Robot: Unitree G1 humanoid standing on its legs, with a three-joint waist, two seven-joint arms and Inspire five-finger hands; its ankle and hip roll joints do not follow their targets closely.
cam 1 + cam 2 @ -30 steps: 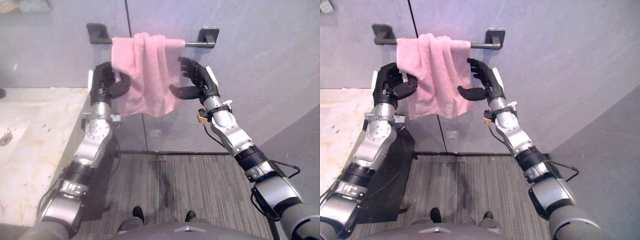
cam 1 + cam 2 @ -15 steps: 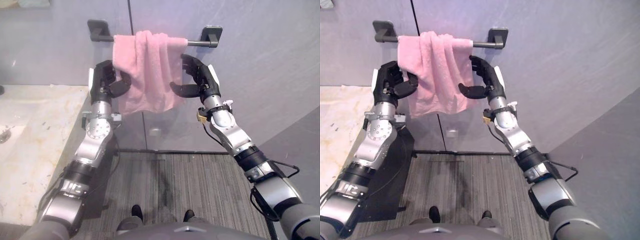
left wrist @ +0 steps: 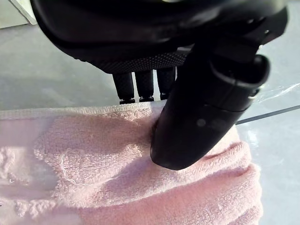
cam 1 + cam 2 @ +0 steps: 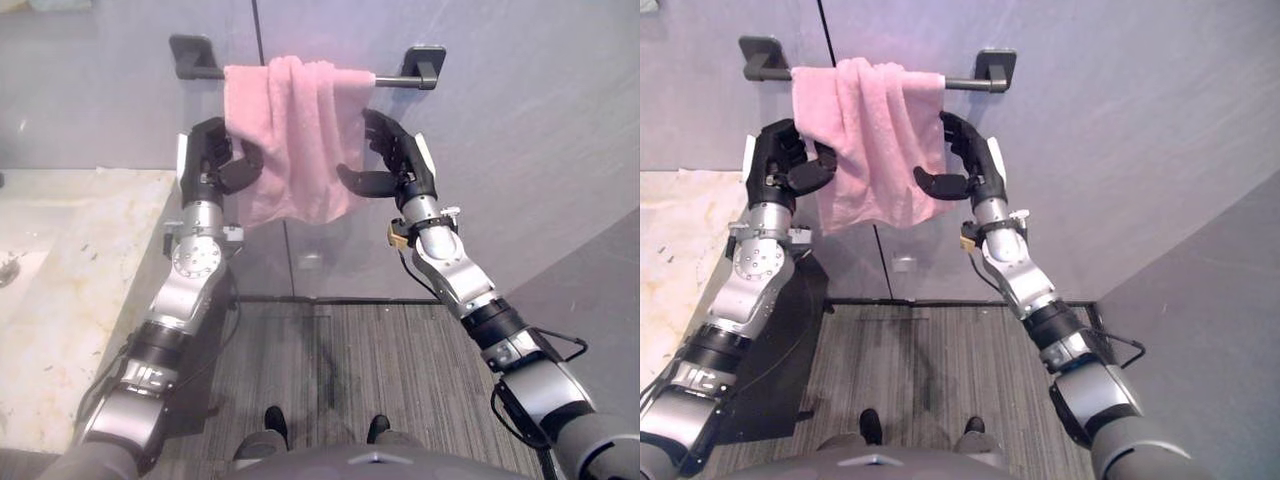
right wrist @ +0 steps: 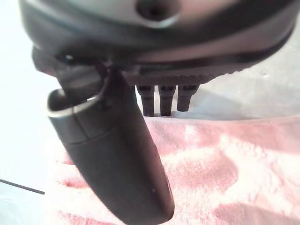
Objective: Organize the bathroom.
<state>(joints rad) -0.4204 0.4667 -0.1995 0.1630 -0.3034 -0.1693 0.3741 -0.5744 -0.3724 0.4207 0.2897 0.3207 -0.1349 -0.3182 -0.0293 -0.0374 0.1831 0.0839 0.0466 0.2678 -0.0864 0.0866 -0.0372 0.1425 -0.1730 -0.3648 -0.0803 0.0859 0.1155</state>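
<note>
From the left eye view, I see a pink towel (image 4: 293,140) draped bunched over a dark wall bar (image 4: 395,81), hanging toward the bar's left half. My left hand (image 4: 212,165) sits at the towel's left edge and my right hand (image 4: 392,165) at its right edge, thumb reaching in front of the cloth. A pale countertop (image 4: 60,270) lies to the left.

The right eye view shows the same arrangement: left hand (image 4: 785,165) at one edge, right hand (image 4: 965,165) at the other, the towel (image 4: 875,140) uneven between them.

In the left wrist view, my thumb (image 3: 206,103) presses onto the towel (image 3: 117,159) while the fingertips (image 3: 144,86) sit behind its hem; I judge this a pinch on the edge.

In the right wrist view, the thumb (image 5: 117,159) lies over the towel (image 5: 225,173), with the fingertips (image 5: 164,101) past its top edge. I cannot tell whether cloth is actually gripped.

My worry: if one hand pulls harder, the towel could slide off the bar, and a loose right-hand hold would leave that side bunched.
</note>
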